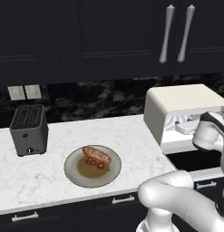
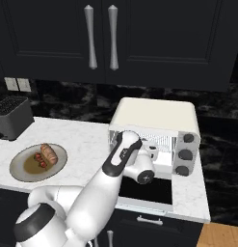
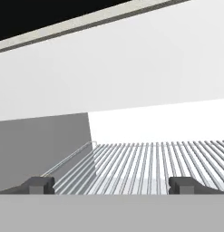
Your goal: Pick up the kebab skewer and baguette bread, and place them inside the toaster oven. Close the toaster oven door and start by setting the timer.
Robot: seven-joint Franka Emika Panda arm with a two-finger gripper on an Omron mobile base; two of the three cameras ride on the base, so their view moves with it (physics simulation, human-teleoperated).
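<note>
Inside the toaster oven [image 2: 159,120], spread empty fingers [image 3: 36,185] hover over its rack [image 3: 145,167].

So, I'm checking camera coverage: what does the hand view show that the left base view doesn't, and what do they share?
Hand view alone: the gripper, open and holding nothing, and the wire rack's bars up close. Left base view alone: the plate carrying the baguette bread and kebab skewer, the slot toaster, the counter. Both: the open toaster oven, with its pale inner walls.
</note>
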